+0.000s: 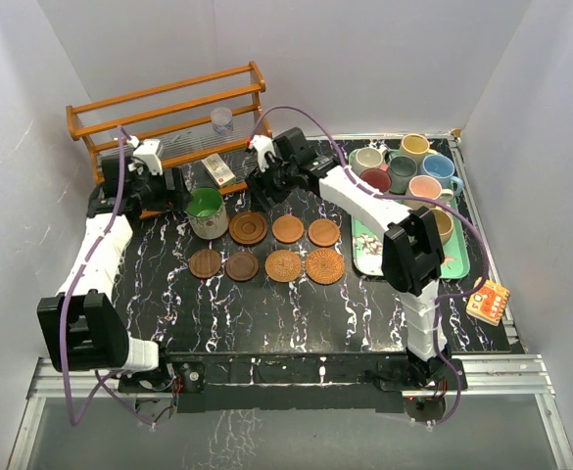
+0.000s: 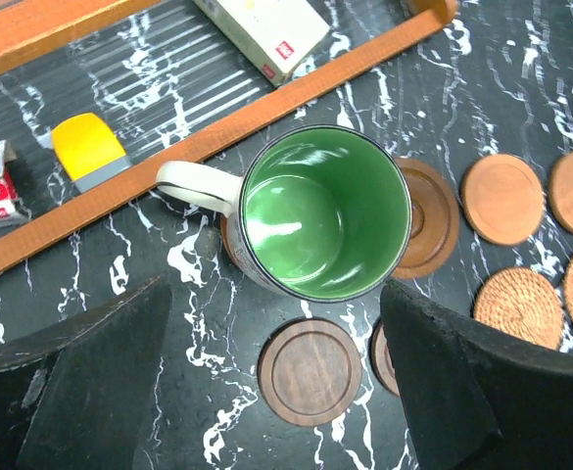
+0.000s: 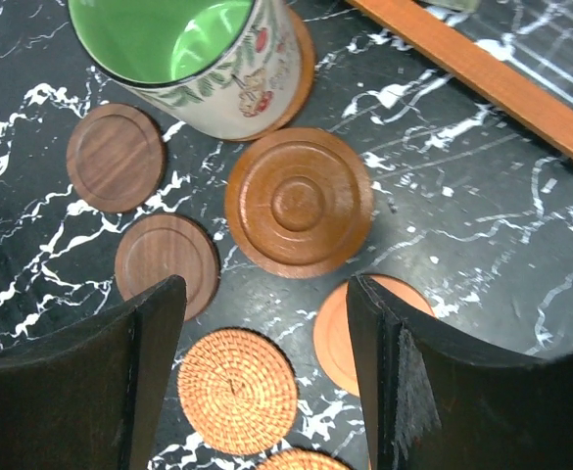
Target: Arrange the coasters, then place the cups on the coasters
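Top view: the green mug [image 1: 207,211] sat at the coaster row's left end, while the other mugs [image 1: 404,168] waited on the tray [image 1: 364,257].

Left wrist: the left hand [image 2: 274,289] gaped wide and empty over it.

Right wrist: the right hand [image 3: 266,282] was open and empty too, and the mug sat on its coaster [image 3: 302,70].

Next up is probably fetching another mug.

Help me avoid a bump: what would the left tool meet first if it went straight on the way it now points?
Probably the green mug, standing mouth-up on a coaster directly ahead of the left tool, between its open jaws. Depth is unclear, but its rim looks nearest.
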Robot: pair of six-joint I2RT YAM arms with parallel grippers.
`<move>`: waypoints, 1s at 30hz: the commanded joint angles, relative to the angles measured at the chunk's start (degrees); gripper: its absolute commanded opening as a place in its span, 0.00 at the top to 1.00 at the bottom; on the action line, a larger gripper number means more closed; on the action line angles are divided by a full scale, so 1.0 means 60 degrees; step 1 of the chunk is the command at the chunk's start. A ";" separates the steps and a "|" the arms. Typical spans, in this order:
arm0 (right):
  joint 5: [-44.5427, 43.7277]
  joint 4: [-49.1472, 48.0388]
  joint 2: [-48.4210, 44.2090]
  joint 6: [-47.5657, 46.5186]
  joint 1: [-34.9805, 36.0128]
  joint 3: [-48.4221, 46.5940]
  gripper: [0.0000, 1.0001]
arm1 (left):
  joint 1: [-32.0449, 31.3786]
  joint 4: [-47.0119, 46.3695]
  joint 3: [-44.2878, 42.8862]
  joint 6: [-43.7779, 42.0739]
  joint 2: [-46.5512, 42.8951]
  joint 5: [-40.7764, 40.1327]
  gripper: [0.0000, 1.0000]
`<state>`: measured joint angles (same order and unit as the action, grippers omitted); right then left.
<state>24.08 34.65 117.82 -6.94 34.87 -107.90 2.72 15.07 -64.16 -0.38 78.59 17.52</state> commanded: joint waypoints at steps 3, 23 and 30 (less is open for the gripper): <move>0.0432 -0.0040 0.0452 0.0288 0.0285 -0.0848 0.35 | 0.1244 0.0718 -0.1019 -0.1671 0.1034 0.4641 0.14; 0.0852 -0.0142 0.0740 0.0238 0.0404 -0.0781 0.34 | 0.1465 0.2348 -0.3919 -0.4251 0.4320 0.6384 0.01; 0.1327 -0.0008 0.1933 0.0675 0.0631 -0.2104 0.37 | 0.1469 0.2535 -0.4274 -0.4135 0.4856 0.6587 0.01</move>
<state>29.41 36.07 126.85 -4.58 37.36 -115.59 11.25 28.84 -87.66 -24.03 107.87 53.58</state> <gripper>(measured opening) 0.641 0.985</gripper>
